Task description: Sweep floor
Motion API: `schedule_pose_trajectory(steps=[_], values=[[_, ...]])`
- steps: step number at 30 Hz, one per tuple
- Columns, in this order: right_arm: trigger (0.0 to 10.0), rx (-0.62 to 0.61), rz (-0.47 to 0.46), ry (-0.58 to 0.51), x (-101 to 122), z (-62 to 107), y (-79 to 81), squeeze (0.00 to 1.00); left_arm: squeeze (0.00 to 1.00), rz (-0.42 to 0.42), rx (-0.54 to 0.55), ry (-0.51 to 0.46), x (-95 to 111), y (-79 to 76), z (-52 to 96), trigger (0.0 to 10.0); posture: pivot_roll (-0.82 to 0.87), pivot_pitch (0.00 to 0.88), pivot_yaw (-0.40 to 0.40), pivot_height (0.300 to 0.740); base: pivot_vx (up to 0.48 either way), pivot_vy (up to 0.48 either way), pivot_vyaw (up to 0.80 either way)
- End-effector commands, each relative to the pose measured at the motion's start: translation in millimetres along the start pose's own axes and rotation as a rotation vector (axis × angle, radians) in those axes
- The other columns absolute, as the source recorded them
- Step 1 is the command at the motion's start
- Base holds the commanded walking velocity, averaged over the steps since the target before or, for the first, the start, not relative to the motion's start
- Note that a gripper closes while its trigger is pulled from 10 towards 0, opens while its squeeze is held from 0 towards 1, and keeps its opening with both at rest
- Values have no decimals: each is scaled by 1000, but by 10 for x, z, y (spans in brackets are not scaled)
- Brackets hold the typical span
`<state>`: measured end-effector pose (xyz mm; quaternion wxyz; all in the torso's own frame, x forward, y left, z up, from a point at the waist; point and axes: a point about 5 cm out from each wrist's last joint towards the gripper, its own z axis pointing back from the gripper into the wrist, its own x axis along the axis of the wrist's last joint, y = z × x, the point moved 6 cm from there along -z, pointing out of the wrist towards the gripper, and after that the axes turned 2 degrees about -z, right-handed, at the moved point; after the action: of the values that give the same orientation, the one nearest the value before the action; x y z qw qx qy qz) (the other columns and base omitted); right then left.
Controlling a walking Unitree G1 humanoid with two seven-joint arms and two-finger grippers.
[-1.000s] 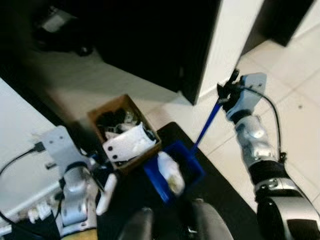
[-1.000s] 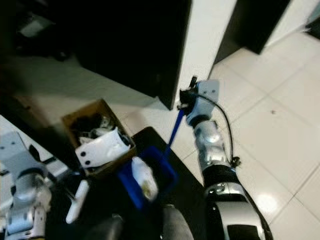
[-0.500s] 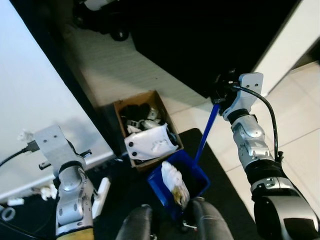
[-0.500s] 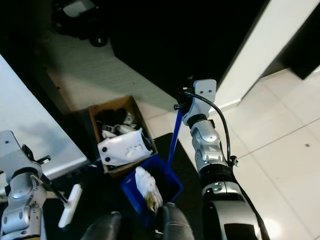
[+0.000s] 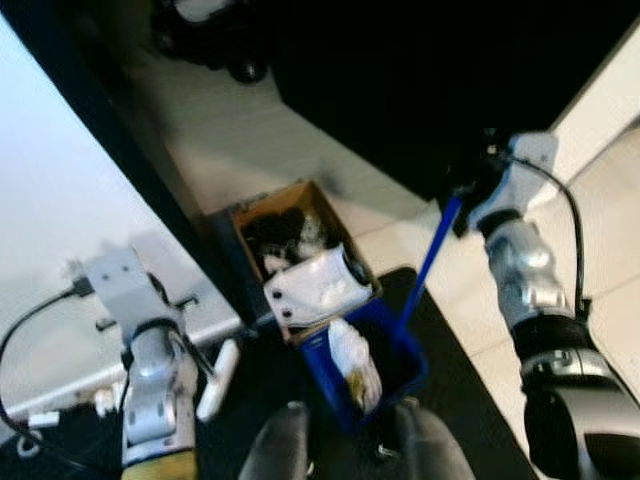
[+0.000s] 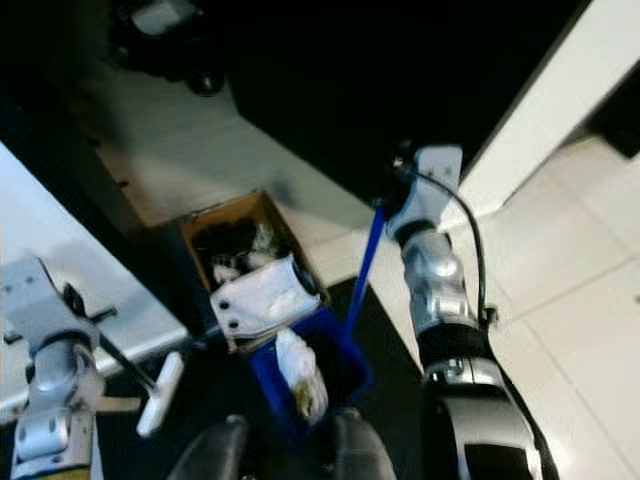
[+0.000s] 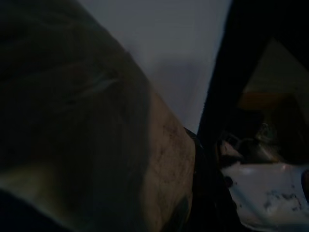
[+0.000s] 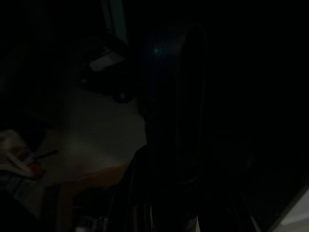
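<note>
A blue dustpan [image 5: 400,352] rests on a dark mat, touching the front corner of a cardboard box [image 5: 262,209]. White crumpled rubbish [image 5: 350,358] lies in the pan. Its long blue handle [image 5: 428,266] rises to my right gripper [image 5: 468,192], which is shut on the handle's top. The box holds dark and white scraps, and a white plastic piece [image 5: 318,285] lies across its near rim. My left gripper [image 6: 118,358], low on the left, is shut on a small brush with a white head [image 6: 160,381]. The wrist views are very dark.
A white wall panel [image 5: 60,200] with a dark edge runs along the left. A black cable [image 5: 25,330] loops by my left arm. Pale floor tiles [image 6: 590,330] lie to the right, a dark opening [image 5: 400,80] behind the box. My two knees [image 5: 345,445] show at the bottom.
The whole picture has shifted and blurred, so the camera moved. The dustpan stays against the box with the rubbish in it, and both grippers keep their hold.
</note>
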<state>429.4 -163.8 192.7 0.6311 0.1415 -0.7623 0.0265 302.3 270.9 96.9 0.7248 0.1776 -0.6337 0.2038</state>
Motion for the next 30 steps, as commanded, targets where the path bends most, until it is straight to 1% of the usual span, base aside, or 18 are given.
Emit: schedule_pose_trajectory(steps=[1,3,5,6,7,9,12,13,15,17,18,19,20,22,23,27,28,30], values=[[10000,75,-101,-165,570,-54,49,0,0,-14,-12,19,-50,10,15,10000,99,180,-24,740,0,0,0],[10000,75,-101,-165,570,-54,49,0,0,-14,-12,19,-50,10,15,10000,99,180,-24,740,0,0,0],[10000,152,-133,-232,930,-36,87,0,0,-15,-18,26,-65,4,11,10000,94,179,-22,740,0,0,0],[10000,172,-141,-252,1038,-24,95,0,0,-15,-18,27,-68,2,10,10000,94,179,-23,740,0,0,0],[10000,172,-141,-252,1038,-24,95,0,0,-15,-18,27,-68,2,10,10000,94,179,-23,740,0,0,0],[10000,207,-159,-296,1263,1,100,0,0,-15,-21,29,-76,-10,8,10000,92,177,-21,740,0,0,0],[10000,200,-171,-381,1590,16,50,0,0,-15,-26,32,-80,-27,5,10000,90,174,-19,740,0,0,0],[10000,166,-169,-409,1679,-1,-7,0,0,-16,-27,32,-78,-32,2,10000,90,173,-17,740,0,0,0],[10000,141,-167,-424,1727,-13,-44,0,0,-16,-28,32,-77,-34,-1,10000,90,173,-17,740,0,0,0],[10000,63,-128,-444,1737,-81,-113,0,0,-16,-31,29,-65,-43,-13,10000,96,170,-13,740,0,0,0],[10000,63,-128,-444,1737,-81,-113,0,0,-16,-31,29,-65,-43,-13,10000,96,170,-13,740,0,0,0],[10000,34,-73,-437,1677,-167,-68,0,0,-15,-33,26,-49,-50,-21,10000,100,171,-12,740,0,0,0],[10000,32,-45,-433,1652,-202,-29,0,0,-15,-33,25,-44,-52,-23,10000,102,170,-12,740,0,0,0],[10000,32,-21,-432,1623,-281,59,0,0,-15,-33,23,-38,-53,-23,10000,108,170,-16,740,0,0,0],[10000,32,-21,-432,1623,-281,59,0,0,-15,-33,23,-38,-53,-23,10000,108,170,-16,740,0,0,0],[10000,58,61,-483,1701,-427,346,0,0,-10,-27,18,-27,-47,-14,10000,125,169,-28,740,0,0,0],[10000,58,61,-483,1701,-427,346,0,0,-10,-27,18,-27,-47,-14,10000,125,169,-28,740,0,0,0],[10000,74,85,-508,1774,-532,558,0,0,-6,-15,16,-33,-24,10,10000,147,169,-45,740,0,0,0]])
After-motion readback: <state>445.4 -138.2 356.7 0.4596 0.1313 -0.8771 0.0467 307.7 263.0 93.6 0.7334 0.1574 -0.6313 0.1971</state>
